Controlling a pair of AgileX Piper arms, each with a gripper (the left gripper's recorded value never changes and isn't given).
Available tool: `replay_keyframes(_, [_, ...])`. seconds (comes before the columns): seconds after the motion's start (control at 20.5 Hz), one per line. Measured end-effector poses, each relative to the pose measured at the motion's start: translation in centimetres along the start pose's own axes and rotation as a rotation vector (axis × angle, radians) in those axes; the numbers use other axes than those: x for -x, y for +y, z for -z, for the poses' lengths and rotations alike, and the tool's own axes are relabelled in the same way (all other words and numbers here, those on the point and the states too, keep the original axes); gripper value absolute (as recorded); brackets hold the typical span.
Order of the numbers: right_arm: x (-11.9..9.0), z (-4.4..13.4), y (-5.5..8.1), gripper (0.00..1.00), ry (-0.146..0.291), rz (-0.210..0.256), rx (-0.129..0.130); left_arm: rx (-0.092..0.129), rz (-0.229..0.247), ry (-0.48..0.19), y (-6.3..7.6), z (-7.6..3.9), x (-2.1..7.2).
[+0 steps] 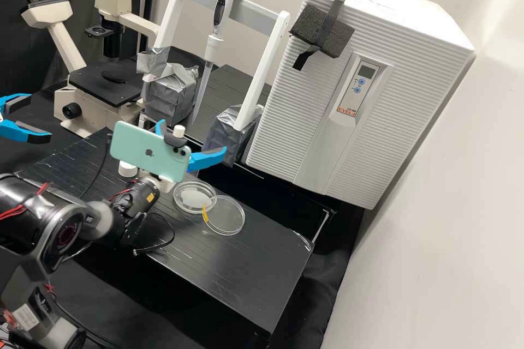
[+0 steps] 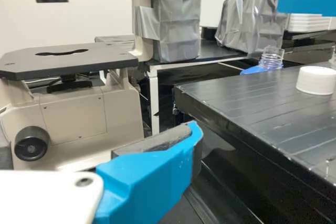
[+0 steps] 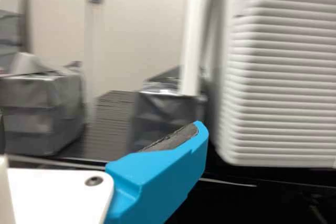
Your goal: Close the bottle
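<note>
Round white cap (image 2: 316, 80) lies apart from clear ribbed bottle (image 2: 272, 56).

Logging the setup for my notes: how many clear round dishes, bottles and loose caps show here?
Clear round dishes: 2
Bottle: 1
White cap: 1
Total: 4

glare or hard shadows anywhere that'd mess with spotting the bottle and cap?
High view: even light, soft shadow beside the white cabinet, mild sheen on the bench. Left wrist view: pale reflections streak the bench; clear bottle low-contrast, white cap stands out. Right wrist view: no glare.
</note>
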Motion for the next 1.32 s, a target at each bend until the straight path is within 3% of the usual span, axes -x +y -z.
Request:
replay_keyframes(0.24, [1.9,0.9,-2.6,1.00,0.046,0.110,0.022,0.000,0.000,-0.002,0.0,0.0,-0.01])
replay_keyframes(0.34, [2.5,1.0,-3.4,1.00,0.056,0.145,0.045,0.000,0.000,-0.002,0.0,0.0,-0.01])
replay_keyframes(0.44, [2.9,1.1,-3.9,1.00,0.060,0.168,0.050,-0.001,-0.001,-0.003,0.0,-0.1,-0.01])
replay_keyframes(0.63, [3.4,1.3,-4.4,1.00,0.088,0.170,0.065,-0.003,-0.001,-0.003,0.0,-0.1,-0.01])
replay_keyframes(1.07, [4.1,0.0,-5.9,1.00,0.040,0.234,0.073,-0.003,-0.001,-0.003,0.0,-0.1,-0.01])
replay_keyframes(1.27, [4.3,-0.2,-6.0,1.00,0.029,0.244,0.053,-0.008,-0.001,-0.004,0.0,-0.1,-0.02])
replay_keyframes(1.32, [4.3,-0.2,-6.0,0.00,0.028,0.244,0.046,-0.008,-0.001,-0.004,0.0,-0.1,-0.02])
